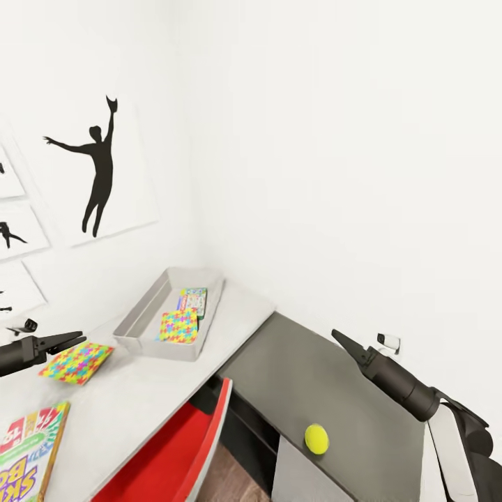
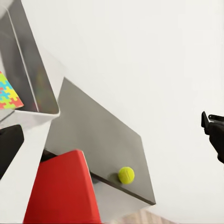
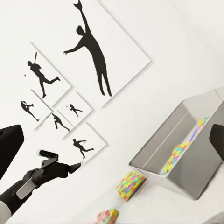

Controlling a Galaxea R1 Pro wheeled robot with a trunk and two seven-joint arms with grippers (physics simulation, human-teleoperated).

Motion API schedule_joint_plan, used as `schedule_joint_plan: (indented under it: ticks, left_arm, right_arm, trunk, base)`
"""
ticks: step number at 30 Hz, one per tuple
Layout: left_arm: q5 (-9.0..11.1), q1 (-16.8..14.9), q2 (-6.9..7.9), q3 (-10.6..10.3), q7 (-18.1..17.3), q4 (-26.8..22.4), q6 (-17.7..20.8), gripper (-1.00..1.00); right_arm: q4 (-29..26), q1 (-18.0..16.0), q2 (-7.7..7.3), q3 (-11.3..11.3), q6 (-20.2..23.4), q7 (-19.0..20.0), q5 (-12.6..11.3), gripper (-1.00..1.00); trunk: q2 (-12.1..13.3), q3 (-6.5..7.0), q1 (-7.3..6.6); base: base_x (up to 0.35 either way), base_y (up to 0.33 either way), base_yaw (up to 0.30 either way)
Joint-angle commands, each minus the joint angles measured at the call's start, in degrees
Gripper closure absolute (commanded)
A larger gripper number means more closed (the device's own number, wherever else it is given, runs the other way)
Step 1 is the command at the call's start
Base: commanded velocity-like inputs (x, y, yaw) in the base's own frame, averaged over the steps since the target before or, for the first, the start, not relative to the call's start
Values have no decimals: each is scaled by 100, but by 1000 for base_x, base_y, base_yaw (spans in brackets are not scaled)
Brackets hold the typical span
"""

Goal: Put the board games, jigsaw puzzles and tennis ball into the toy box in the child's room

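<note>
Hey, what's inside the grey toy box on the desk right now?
The toy box holds one jigsaw puzzle and, behind it, a small printed game box. Its near wall hides part of the floor, so anything lying low there cannot be seen.

The toy box (image 1: 143, 322) has no lid, so it is open from above; a jigsaw puzzle (image 1: 178, 325) and a small board game (image 1: 193, 300) cover its floor toward 3 o'clock. The wall stands close at 12 o'clock. The dark end unit (image 1: 328, 390) is bare around the tennis ball (image 1: 316, 438).
</note>
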Motion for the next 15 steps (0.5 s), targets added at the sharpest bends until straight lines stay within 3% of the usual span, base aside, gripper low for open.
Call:
schedule_joint_plan:
  ticks: [1, 7, 15]
  left_arm:
    - [-7, -7, 0, 0, -24, -1, 61, -100]
    - [-9, -5, 0, 2, -24, -1, 65, -100]
    - [-16, -6, 0, 2, -24, -1, 69, -100]
  right_arm:
    - [3, -5, -1, -3, 35, 3, -24, -100]
    - [0, -5, 9, 8, 27, -6, -19, -100]
    - [-2, -5, 52, 29, 13, -60, -8, -100]
  trunk:
    - [-12, -4, 1]
    - [-12, 47, 1]
    - [-12, 103, 1]
  base:
    - [-263, -189, 146]
    - [-269, -77, 172]
    - [-201, 154, 211]
